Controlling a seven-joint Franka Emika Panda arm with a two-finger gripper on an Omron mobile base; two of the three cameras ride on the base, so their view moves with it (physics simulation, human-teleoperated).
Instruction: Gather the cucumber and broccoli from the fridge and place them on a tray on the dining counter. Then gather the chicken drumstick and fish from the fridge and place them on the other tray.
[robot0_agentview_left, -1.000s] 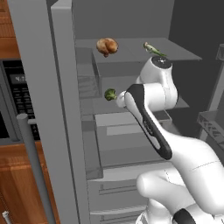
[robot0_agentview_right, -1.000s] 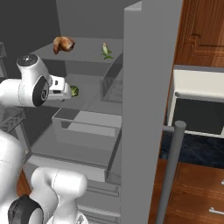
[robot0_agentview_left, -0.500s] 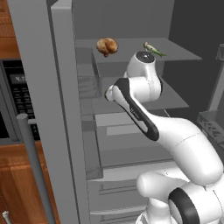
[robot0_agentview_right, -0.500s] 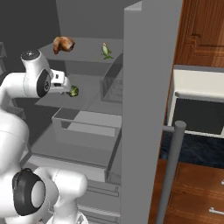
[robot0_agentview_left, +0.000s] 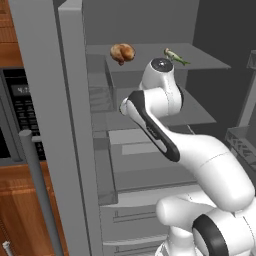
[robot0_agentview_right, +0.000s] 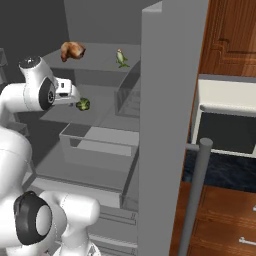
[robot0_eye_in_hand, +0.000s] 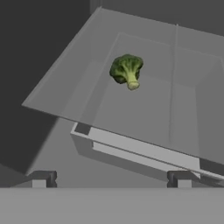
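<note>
The fridge (robot0_agentview_left: 45, 100) stands open. On its middle shelf lies the broccoli (robot0_agentview_right: 83, 104), a green floret head with a pale stem, seen ahead in the hand view (robot0_eye_in_hand: 127, 70). My gripper (robot0_agentview_right: 75, 99) hovers just left of it, open, with nothing between its fingertips (robot0_eye_in_hand: 43, 178). The top shelf carries the orange-brown chicken drumstick (robot0_agentview_left: 122, 52) and, to its right, the slender greenish fish (robot0_agentview_left: 176, 56). My arm hides the broccoli in the left base view. The cucumber and the dining counter with its trays are out of view.
The open fridge door (robot0_agentview_right: 165, 125) with its bar handle (robot0_agentview_right: 195, 200) stands close on the right. A clear drawer (robot0_agentview_right: 100, 145) sits below the broccoli's shelf. A black oven panel (robot0_agentview_left: 15, 110) and wooden cabinets (robot0_agentview_right: 230, 35) flank the fridge.
The arm has reached deeper into the fridge and the hand has risen slightly, still close to the broccoli. The jaws have stayed open; the food has not moved.
</note>
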